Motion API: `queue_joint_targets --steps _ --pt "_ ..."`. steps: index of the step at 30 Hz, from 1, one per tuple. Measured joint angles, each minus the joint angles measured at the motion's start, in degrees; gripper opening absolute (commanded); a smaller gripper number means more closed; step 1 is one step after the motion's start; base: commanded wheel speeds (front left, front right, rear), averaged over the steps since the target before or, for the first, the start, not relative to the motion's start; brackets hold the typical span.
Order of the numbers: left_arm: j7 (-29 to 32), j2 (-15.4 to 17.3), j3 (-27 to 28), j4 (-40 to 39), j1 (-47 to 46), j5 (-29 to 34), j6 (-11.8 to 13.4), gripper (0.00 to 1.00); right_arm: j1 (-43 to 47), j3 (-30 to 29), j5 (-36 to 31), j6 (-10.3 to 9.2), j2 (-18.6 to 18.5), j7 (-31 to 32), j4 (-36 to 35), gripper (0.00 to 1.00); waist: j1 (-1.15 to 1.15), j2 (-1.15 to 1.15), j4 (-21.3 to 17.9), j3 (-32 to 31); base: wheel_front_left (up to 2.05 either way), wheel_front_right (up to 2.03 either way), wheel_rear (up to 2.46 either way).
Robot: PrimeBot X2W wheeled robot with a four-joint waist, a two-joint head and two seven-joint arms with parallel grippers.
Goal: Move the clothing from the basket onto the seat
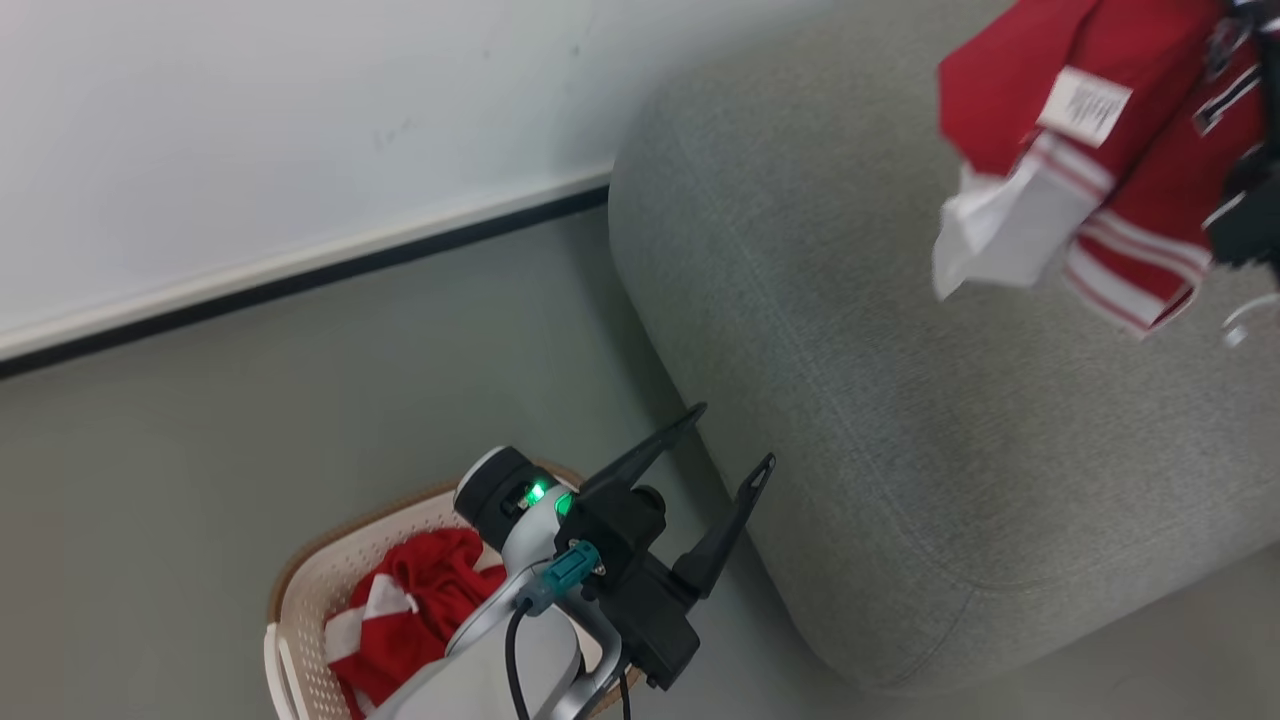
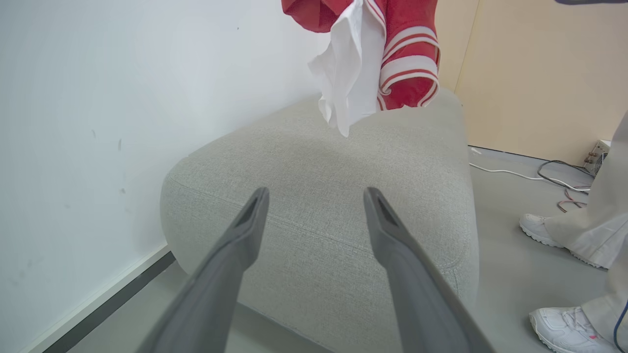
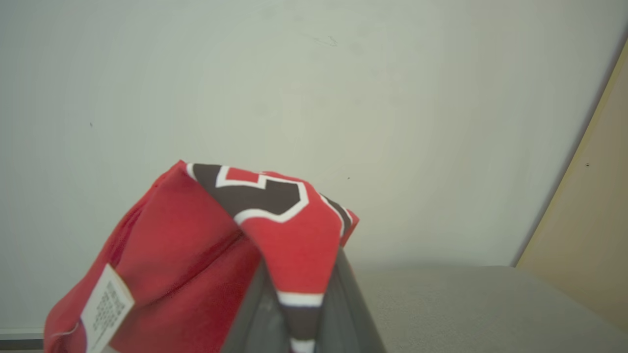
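Observation:
A red jersey with white stripe trim and black numerals hangs above the grey seat, pinched in my shut right gripper at the head view's right edge. The jersey drapes over the fingers in the right wrist view, its label showing. A second red garment lies in the cream basket at the lower left. My left gripper stands open and holds nothing, above the basket and beside the seat's near corner. In the left wrist view the left gripper points at the seat, with the jersey dangling above it.
A white wall with a dark baseboard runs behind the seat and basket. A person's white shoes and pale trouser leg stand on the grey floor right of the seat. Cables lie by a beige wall.

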Motion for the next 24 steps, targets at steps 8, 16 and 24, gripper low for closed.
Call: queue_joint_targets --steps 8,16,24 --pt "0.1 2.1 0.0 -3.9 -3.0 2.7 0.9 1.00 -9.8 -0.6 0.2 0.00 -1.3 2.0 7.5 0.00 0.00 0.00 2.8 6.6 0.00 0.00 0.00" --pt "1.6 4.6 0.1 -7.5 -5.5 4.5 1.9 1.00 -14.9 -2.2 0.2 -0.23 -2.7 2.0 11.9 0.00 0.00 0.01 4.6 13.5 0.00 0.00 0.00" --pt "3.4 7.5 1.4 -11.3 -9.0 6.8 2.9 1.00 -18.4 -3.4 0.8 -1.56 -1.6 0.4 15.1 0.00 0.00 0.01 4.8 20.6 0.00 0.00 0.00"
